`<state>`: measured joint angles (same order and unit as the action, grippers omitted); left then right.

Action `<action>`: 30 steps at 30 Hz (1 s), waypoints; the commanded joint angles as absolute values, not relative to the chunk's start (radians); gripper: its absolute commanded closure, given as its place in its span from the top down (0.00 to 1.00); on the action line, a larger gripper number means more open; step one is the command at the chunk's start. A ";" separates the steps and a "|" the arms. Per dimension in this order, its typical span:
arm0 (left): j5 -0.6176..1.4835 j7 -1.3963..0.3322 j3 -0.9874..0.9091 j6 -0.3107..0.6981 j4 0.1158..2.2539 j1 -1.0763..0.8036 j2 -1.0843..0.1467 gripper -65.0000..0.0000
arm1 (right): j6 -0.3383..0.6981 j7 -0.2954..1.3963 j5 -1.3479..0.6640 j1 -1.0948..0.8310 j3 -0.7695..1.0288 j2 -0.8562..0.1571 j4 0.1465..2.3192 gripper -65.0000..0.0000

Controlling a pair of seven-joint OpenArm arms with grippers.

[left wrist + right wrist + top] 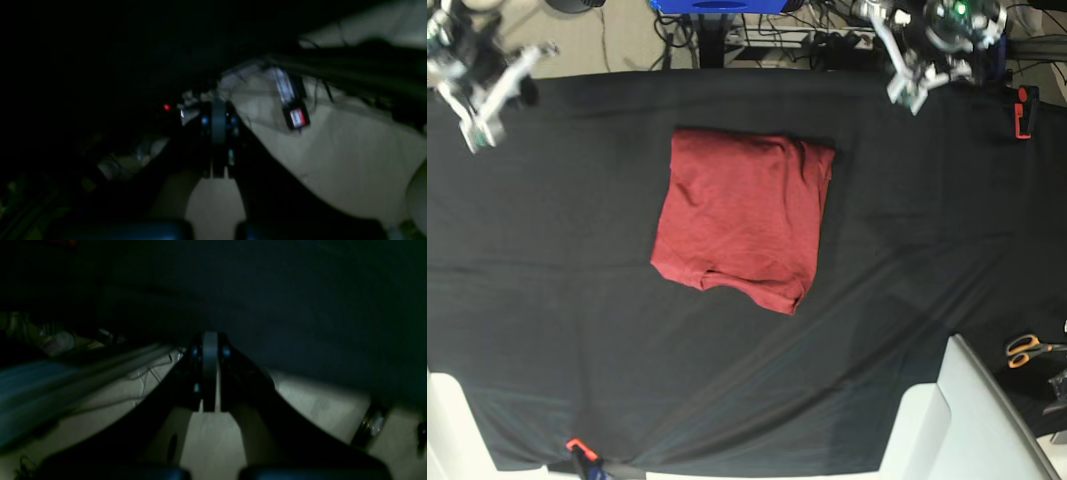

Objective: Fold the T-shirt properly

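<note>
Brick-red T-shirt [744,217], folded into a compact, slightly skewed rectangle, lying mid-worktop on black cloth [547,300]; left gripper [911,85] far right and right gripper [485,110] far left, both closed empty, well apart from it; folding apparently complete.

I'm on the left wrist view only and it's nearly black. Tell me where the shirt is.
Observer: The T-shirt lies folded into a compact rectangle on the black cloth, mid-table.
Operator: Report both grippers.
Observer: The left gripper and right gripper are shut and empty, raised near the far corners.
Operator: Name anything else nearby.
Observer: Orange-handled scissors sit at the table's edge on the left arm's side.
</note>
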<state>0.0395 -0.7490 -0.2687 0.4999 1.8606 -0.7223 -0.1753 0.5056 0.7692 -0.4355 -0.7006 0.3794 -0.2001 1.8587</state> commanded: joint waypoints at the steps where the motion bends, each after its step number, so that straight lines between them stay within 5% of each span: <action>1: 0.041 -0.739 -0.275 0.496 1.874 -0.750 -0.194 0.00 | 0.513 0.762 -0.441 -0.742 0.400 -0.209 1.870 0.01; 7: 0.038 -0.736 -0.242 0.496 1.825 -0.814 -0.209 0.00 | 0.515 0.762 -0.440 -0.880 0.412 -0.211 1.857 0.01; 13: 0.036 -0.524 0.007 0.489 1.478 -0.791 -0.275 0.00 | 0.515 0.739 -0.303 -0.842 0.260 -0.225 1.564 0.01; 21: 0.039 -0.033 0.173 0.489 0.621 -0.458 -0.188 0.00 | 0.504 0.321 -0.035 -0.429 -0.102 -0.203 0.538 0.01; 26: 0.039 0.360 0.171 0.460 0.005 -0.171 -0.120 0.00 | 0.331 -0.173 -0.033 -0.189 -0.263 -0.170 0.050 0.01; 30: 0.039 0.418 0.171 0.289 0.000 -0.117 -0.104 0.00 | 0.101 -0.309 -0.033 -0.131 -0.343 -0.136 0.018 0.01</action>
<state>0.0456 0.4110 0.1699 0.2726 0.0017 -0.1013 -0.1028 0.0803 -0.3019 -0.0357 -0.1200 -0.3431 -0.1349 0.0196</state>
